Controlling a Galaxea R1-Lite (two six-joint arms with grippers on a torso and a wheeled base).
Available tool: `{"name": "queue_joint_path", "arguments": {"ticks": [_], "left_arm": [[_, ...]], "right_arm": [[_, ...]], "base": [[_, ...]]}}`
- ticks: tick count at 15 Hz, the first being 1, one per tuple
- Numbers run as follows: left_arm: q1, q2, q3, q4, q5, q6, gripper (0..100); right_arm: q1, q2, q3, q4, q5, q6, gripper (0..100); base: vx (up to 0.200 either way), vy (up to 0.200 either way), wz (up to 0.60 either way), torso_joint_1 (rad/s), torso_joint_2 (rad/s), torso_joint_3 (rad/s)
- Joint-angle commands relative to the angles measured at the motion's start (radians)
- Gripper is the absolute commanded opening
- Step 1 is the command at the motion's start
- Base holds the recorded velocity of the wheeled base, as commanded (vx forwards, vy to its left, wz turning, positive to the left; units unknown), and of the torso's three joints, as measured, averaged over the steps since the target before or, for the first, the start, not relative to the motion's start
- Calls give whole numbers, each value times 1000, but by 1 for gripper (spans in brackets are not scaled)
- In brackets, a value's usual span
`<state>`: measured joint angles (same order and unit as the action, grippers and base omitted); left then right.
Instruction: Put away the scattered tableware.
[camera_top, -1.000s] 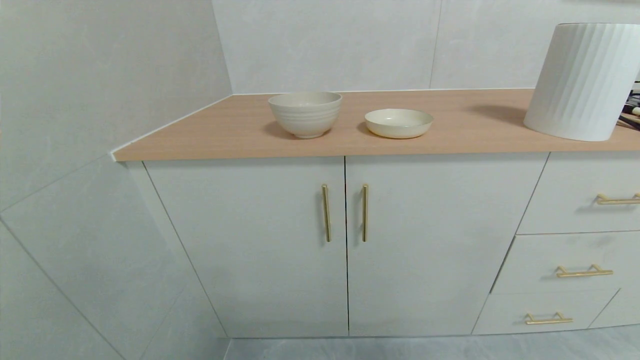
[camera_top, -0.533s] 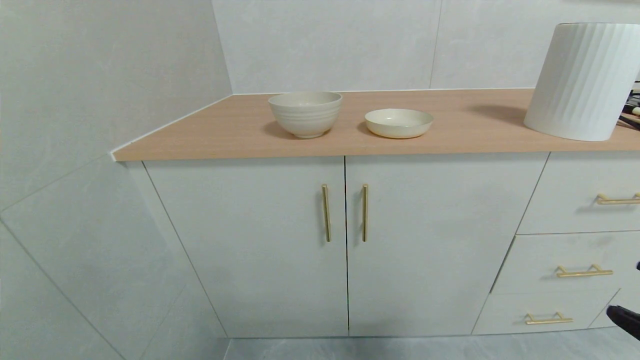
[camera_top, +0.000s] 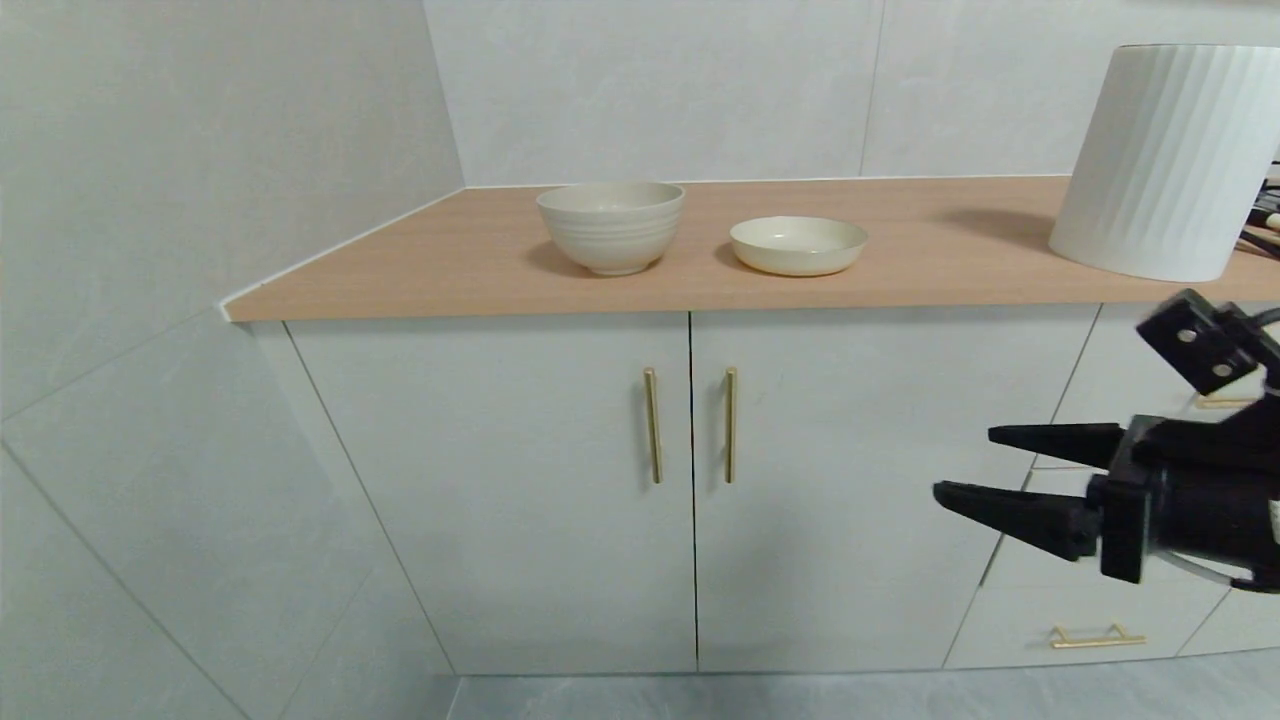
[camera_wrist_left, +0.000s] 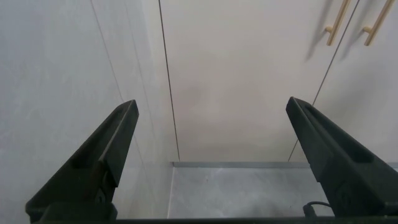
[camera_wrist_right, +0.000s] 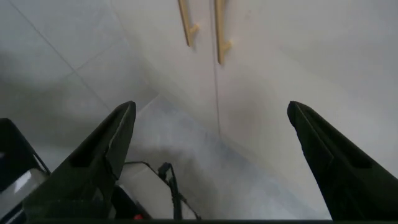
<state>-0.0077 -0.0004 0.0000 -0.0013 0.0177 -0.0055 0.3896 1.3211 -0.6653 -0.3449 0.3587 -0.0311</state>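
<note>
Two pieces to put away, both on the worktop (camera_top: 480, 270): a deep ribbed bowl (camera_top: 610, 226), and a shallow dish (camera_top: 797, 245) just beside it at its 3 o'clock, not touching. Right gripper (camera_top: 963, 460) sits at the dish's 4 o'clock, below the worktop edge in front of the drawers, fingers spread wide and empty. Left gripper (camera_wrist_left: 210, 107) is low, facing the cabinet door (camera_wrist_left: 242, 81), fingers also wide and empty. Judgement: both pieces look rigid, smooth and fairly light, possibly breakable, so slippery under the fingers. Best hold on the bowl is a rim pinch, one finger inside the wall and one outside. The dish's low sloped wall gives less purchase; take its near rim squarely.
</note>
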Motion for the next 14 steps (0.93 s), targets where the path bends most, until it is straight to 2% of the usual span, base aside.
{"name": "queue_joint_path", "arguments": {"ticks": [1,4,6,12,14], "left_arm": [[0,0,0,0,1,-1,100],[0,0,0,0,1,-1,100],[0,0,0,0,1,-1,100],[0,0,0,0,1,-1,100],[0,0,0,0,1,-1,100]], "right_arm": [[51,173,-126,0,-3,0,100],[68,305,-247,-6,-3,34,100],[75,371,-278,-9,0,128,100],[153,580,-290,-267,-26,307,100],[169,661,-290,-371,-110,310,100]], "base": [[0,0,0,0,0,0],[0,0,0,0,0,0],[0,0,0,0,0,0],[0,0,0,0,0,0],[0,0,0,0,0,0]]}}
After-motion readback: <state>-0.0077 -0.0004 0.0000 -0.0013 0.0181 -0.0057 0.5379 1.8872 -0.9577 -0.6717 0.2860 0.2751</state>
